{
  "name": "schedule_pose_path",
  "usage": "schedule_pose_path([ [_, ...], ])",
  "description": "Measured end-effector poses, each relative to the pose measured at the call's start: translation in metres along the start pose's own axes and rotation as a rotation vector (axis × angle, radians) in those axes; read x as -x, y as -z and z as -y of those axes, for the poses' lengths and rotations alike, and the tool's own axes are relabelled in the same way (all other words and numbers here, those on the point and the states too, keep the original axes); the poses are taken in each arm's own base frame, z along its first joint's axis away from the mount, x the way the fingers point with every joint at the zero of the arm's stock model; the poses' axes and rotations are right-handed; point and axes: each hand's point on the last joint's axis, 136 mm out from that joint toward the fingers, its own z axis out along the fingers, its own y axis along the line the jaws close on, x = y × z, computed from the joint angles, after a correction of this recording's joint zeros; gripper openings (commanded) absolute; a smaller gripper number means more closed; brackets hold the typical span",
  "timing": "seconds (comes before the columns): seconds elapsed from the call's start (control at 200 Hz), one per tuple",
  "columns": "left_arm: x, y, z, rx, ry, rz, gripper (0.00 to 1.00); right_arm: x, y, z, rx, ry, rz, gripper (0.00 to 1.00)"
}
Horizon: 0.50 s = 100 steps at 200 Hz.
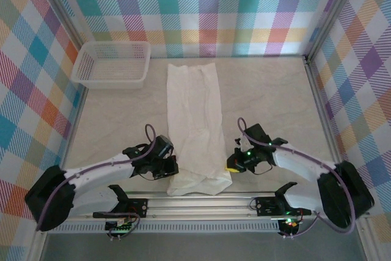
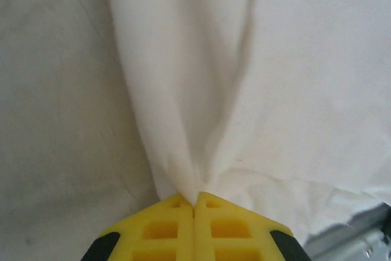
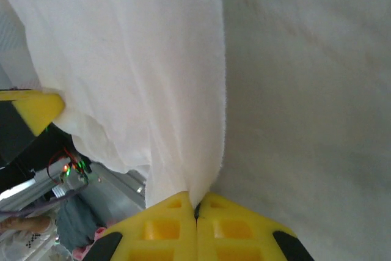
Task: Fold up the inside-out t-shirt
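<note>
The inside-out t-shirt lies folded into a long narrow white strip down the middle of the table, its near end bunched at the front rail. My left gripper is shut on the strip's near left corner; the white cloth rises out of its yellow jaws. On the opposite side my right gripper is shut on the near right edge, with the t-shirt pinched between its yellow jaws. The left gripper's yellow fingertip shows beyond the cloth in the right wrist view.
A white mesh basket stands at the back left corner. The metal rail with the arm bases runs along the near edge. Checked walls close in the table on three sides. Bare tabletop lies either side of the strip.
</note>
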Motion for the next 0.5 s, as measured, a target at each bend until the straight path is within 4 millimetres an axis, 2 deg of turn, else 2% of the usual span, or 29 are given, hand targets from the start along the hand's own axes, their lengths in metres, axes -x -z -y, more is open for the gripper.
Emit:
schedule_pose_path([
  [0.11, 0.008, 0.026, 0.012, -0.026, -0.018, 0.067, 0.0, -0.005, 0.018, -0.015, 0.029, 0.03, 0.035, 0.0],
  [0.155, 0.019, 0.037, 0.022, -0.042, -0.015, 0.102, 0.0, 0.0, 0.027, -0.026, 0.036, 0.047, 0.06, 0.0],
  [0.235, 0.041, 0.055, 0.041, -0.074, -0.003, 0.155, 0.0, 0.02, 0.047, -0.057, 0.045, 0.079, 0.121, 0.0],
  [0.335, 0.087, 0.075, 0.053, -0.087, 0.031, 0.247, 0.0, 0.066, 0.073, -0.099, 0.07, 0.119, 0.224, 0.0],
  [0.44, 0.147, 0.09, 0.063, -0.079, 0.051, 0.32, 0.0, 0.124, 0.091, -0.124, 0.072, 0.126, 0.304, 0.0],
  [0.5, 0.179, 0.094, 0.07, -0.073, 0.041, 0.35, 0.0, 0.158, 0.094, -0.135, 0.061, 0.138, 0.336, 0.0],
])
